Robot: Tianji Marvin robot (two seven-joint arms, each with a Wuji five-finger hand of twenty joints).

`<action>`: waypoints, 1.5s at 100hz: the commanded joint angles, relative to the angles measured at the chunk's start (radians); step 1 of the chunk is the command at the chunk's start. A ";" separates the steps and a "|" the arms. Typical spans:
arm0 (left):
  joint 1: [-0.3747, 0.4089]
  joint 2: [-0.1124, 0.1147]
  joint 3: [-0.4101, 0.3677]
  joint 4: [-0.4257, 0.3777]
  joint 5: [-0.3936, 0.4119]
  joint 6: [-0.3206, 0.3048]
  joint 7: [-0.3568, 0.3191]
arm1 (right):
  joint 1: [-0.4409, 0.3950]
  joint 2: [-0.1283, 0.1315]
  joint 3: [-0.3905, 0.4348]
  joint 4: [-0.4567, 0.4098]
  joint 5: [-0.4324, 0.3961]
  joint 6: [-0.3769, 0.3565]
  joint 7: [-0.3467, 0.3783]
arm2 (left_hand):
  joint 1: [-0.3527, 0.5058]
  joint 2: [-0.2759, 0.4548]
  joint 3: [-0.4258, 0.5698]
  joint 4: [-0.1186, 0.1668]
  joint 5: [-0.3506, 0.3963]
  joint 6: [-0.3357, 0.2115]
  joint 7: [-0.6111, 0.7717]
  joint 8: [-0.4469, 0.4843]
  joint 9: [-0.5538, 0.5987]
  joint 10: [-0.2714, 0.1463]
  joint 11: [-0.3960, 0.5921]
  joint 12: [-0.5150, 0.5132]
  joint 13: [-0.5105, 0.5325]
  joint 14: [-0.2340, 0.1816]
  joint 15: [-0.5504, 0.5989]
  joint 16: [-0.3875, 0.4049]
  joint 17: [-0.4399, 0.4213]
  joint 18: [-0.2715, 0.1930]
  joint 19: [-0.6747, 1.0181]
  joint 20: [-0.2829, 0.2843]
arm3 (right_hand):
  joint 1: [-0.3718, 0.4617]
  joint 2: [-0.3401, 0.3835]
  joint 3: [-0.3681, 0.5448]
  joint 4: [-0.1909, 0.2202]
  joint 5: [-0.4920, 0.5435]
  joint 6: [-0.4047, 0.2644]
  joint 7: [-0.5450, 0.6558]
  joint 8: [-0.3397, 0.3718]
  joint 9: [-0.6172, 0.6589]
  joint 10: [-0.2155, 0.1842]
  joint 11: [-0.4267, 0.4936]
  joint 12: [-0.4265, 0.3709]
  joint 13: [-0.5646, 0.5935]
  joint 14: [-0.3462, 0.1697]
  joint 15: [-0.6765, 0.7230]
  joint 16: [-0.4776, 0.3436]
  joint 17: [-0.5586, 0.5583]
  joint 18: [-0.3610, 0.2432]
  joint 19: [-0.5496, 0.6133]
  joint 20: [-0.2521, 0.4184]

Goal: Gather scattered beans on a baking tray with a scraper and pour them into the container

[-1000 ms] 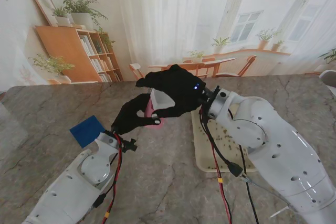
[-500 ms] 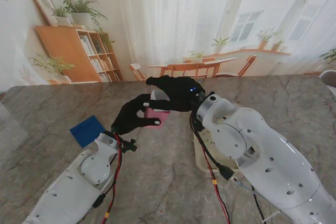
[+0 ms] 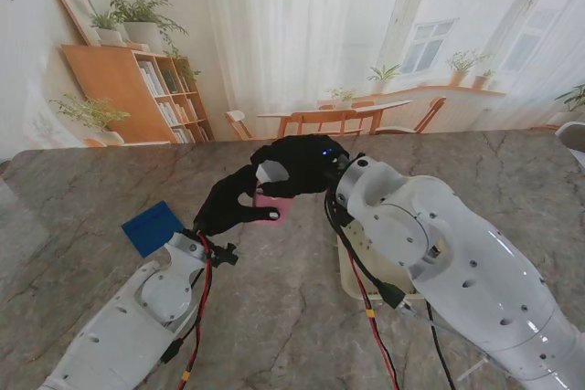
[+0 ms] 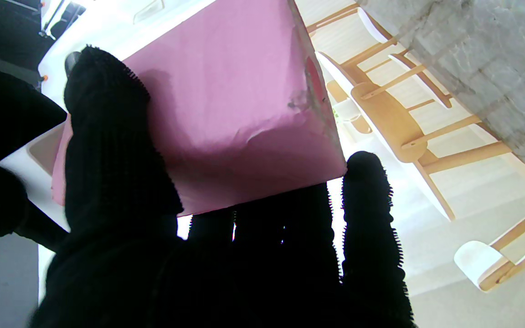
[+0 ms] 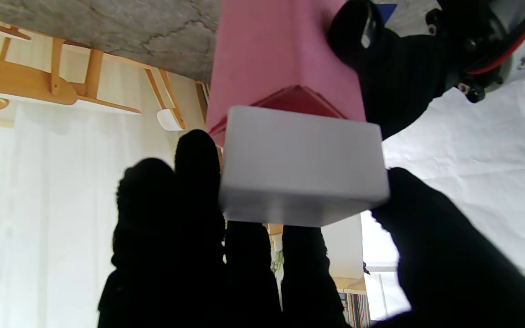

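Centre frame, stand view: left hand (image 3: 228,205) gripping pink paper box container (image 3: 271,205), right hand (image 3: 300,167) gripping white block-shaped scraper (image 3: 270,173) directly at its mouth.

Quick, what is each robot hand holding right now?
Left hand: closed on the pink container.
Right hand: closed on the white box, right over the pink container.

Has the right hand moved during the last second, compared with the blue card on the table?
Yes. In the stand view the right hand has shifted slightly left, toward the blue card, and a little farther from me, holding a white box.
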 commanded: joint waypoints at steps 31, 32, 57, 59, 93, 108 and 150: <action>0.009 -0.003 -0.003 -0.021 0.000 0.011 0.004 | 0.036 0.000 0.003 0.047 0.056 -0.157 -0.019 | 0.305 0.204 0.185 0.029 0.092 -0.181 0.189 0.056 0.109 -0.210 0.170 0.062 -0.005 -0.041 0.017 0.014 -0.016 -0.029 0.000 0.003 | 0.224 -0.496 0.714 -0.161 -0.034 -0.064 0.172 0.037 0.058 -0.116 0.214 -0.031 0.168 -0.214 -0.168 -0.124 0.110 -0.126 -0.192 -0.183; 0.009 -0.003 -0.003 -0.021 0.000 0.011 0.004 | 0.037 0.000 0.003 0.049 0.056 -0.162 -0.021 | 0.306 0.204 0.185 0.029 0.092 -0.180 0.189 0.055 0.108 -0.210 0.170 0.062 -0.005 -0.041 0.017 0.014 -0.016 -0.029 0.000 0.003 | 0.237 -0.513 0.726 -0.174 -0.031 -0.067 0.193 0.030 0.070 -0.122 0.215 -0.012 0.178 -0.222 -0.170 -0.127 0.116 -0.126 -0.179 -0.223; 0.014 -0.002 -0.008 -0.029 -0.001 0.017 0.004 | 0.043 -0.012 -0.004 0.091 0.052 -0.200 -0.107 | 0.305 0.204 0.184 0.029 0.092 -0.180 0.189 0.055 0.108 -0.209 0.170 0.062 -0.006 -0.040 0.017 0.014 -0.016 -0.029 0.001 0.003 | 0.338 -0.517 0.713 -0.197 0.153 -0.226 0.586 -0.115 0.336 -0.212 0.300 0.021 0.316 -0.300 -0.147 -0.171 0.203 -0.164 -0.030 -0.554; 0.014 -0.002 -0.008 -0.029 -0.001 0.017 0.004 | 0.043 -0.013 -0.003 0.093 0.050 -0.203 -0.116 | 0.305 0.204 0.184 0.029 0.092 -0.180 0.189 0.055 0.108 -0.209 0.170 0.062 -0.005 -0.040 0.017 0.014 -0.016 -0.029 0.001 0.003 | 0.339 -0.516 0.712 -0.198 0.163 -0.242 0.607 -0.135 0.345 -0.220 0.303 0.015 0.322 -0.304 -0.149 -0.169 0.208 -0.167 -0.026 -0.558; 0.010 0.000 -0.005 -0.025 -0.005 0.023 -0.008 | 0.002 -0.026 0.035 0.070 0.048 -0.205 -0.197 | 0.305 0.204 0.185 0.029 0.092 -0.181 0.189 0.055 0.107 -0.209 0.170 0.062 -0.006 -0.041 0.017 0.014 -0.016 -0.029 0.000 0.003 | 0.340 -0.512 0.706 -0.202 0.192 -0.329 0.707 -0.173 0.364 -0.264 0.326 -0.012 0.334 -0.318 -0.166 -0.157 0.208 -0.186 -0.024 -0.573; 0.009 0.001 -0.005 -0.024 -0.005 0.024 -0.009 | -0.016 -0.026 0.057 0.053 0.052 -0.215 -0.208 | 0.306 0.203 0.185 0.029 0.093 -0.181 0.189 0.055 0.108 -0.208 0.170 0.062 -0.006 -0.040 0.017 0.014 -0.015 -0.028 0.000 0.003 | 0.334 -0.498 0.694 -0.201 0.185 -0.363 0.727 -0.182 0.359 -0.287 0.331 -0.017 0.326 -0.335 -0.176 -0.152 0.192 -0.206 -0.034 -0.577; 0.014 0.002 -0.012 -0.030 -0.005 0.034 -0.011 | -0.077 -0.020 0.166 -0.025 0.030 -0.173 -0.184 | 0.306 0.202 0.185 0.029 0.092 -0.180 0.190 0.054 0.108 -0.208 0.170 0.062 -0.006 -0.039 0.017 0.014 -0.015 -0.029 0.000 0.003 | 0.334 -0.458 0.658 -0.204 0.163 -0.408 0.766 -0.204 0.344 -0.317 0.342 -0.026 0.310 -0.353 -0.206 -0.142 0.165 -0.225 -0.057 -0.583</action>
